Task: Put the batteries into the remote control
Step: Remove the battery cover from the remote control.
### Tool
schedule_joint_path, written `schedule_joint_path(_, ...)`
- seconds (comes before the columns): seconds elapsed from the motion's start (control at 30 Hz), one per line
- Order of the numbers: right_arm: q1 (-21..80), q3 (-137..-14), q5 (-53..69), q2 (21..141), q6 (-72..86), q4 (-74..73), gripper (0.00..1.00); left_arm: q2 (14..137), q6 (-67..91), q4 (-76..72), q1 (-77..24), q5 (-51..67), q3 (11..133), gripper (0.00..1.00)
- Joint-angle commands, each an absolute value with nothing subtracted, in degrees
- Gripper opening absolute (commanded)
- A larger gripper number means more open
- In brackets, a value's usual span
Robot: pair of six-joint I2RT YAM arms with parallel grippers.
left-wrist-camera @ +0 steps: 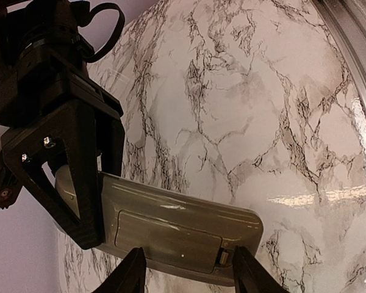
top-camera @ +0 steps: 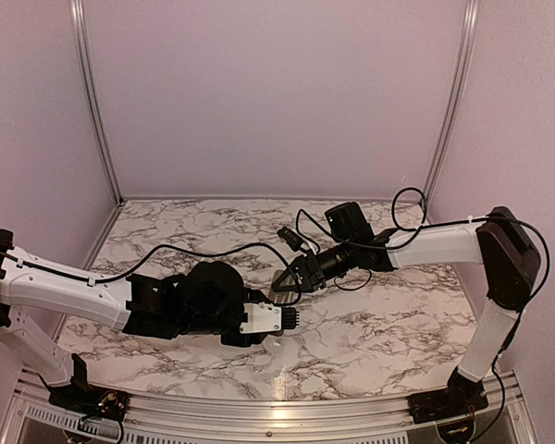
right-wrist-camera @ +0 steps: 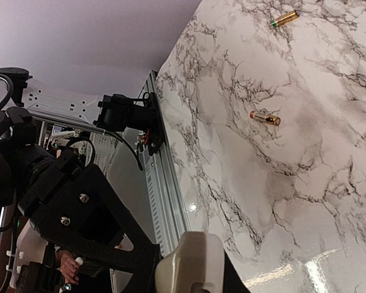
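Note:
The remote control point(left-wrist-camera: 183, 213) is held off the table with its greyish-tan back and shut battery cover point(left-wrist-camera: 171, 235) facing the left wrist camera. In the top view its greyish-tan side point(top-camera: 270, 319) shows. My right gripper point(left-wrist-camera: 79, 183) is shut on one end of it; that end also shows in the right wrist view point(right-wrist-camera: 192, 259), at my right gripper point(right-wrist-camera: 189, 278). My left gripper point(left-wrist-camera: 189, 281) is open, its fingers point(left-wrist-camera: 131, 274) spread in front of the remote's lower edge. Two batteries point(right-wrist-camera: 285, 18) point(right-wrist-camera: 265, 117) lie apart on the marble table, well away from both grippers.
The marble tabletop point(top-camera: 379, 324) has a metal rail point(right-wrist-camera: 165, 189) along its near edge and lilac walls around it. The right arm's black cables point(top-camera: 351, 250) loop above the table. My left gripper point(top-camera: 250, 319) and right gripper point(top-camera: 285, 282) meet at mid-table.

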State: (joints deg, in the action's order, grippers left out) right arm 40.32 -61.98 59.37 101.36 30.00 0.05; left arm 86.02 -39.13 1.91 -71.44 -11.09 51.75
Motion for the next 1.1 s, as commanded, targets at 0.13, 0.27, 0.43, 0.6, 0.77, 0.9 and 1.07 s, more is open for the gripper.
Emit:
schedule_joint_path(0.13, 41.5, -62.1, 63.0, 102.0, 30.7, 2.1, 0.0, 88.7, -41.0, 0.6, -71.8, -16.1, 53.9, 0.49)
schedule_joint_path(0.27, 41.8, -62.1, 63.4, 101.8, 30.4, 2.0, 0.0, 88.8, -42.1, 0.6, -71.8, -17.0, 53.9, 0.47)
schedule_joint_path(0.43, 41.8, -62.0, 63.0, 102.4, 30.0, 1.4, 0.0, 87.6, -42.8, -3.1, -71.8, -18.0, 53.3, 0.45)
schedule_joint_path(0.6, 41.7, -62.1, 61.0, 103.2, 29.9, 0.5, 0.0, 84.8, -42.9, -5.8, -72.2, -17.2, 52.1, 0.44)
schedule_joint_path(0.77, 41.3, -62.6, 59.7, 103.1, 30.0, 0.3, 0.0, 83.6, -42.8, -5.7, -72.2, -17.1, 51.7, 0.44)
schedule_joint_path(0.9, 40.3, -62.5, 59.2, 102.9, 30.5, 0.3, 0.0, 82.7, -42.4, -5.4, -72.3, -17.3, 51.6, 0.44)
schedule_joint_path(1.07, 39.2, -62.3, 59.1, 102.3, 31.0, 0.6, 0.0, 81.8, -42.3, -4.9, -72.3, -17.3, 51.1, 0.45)
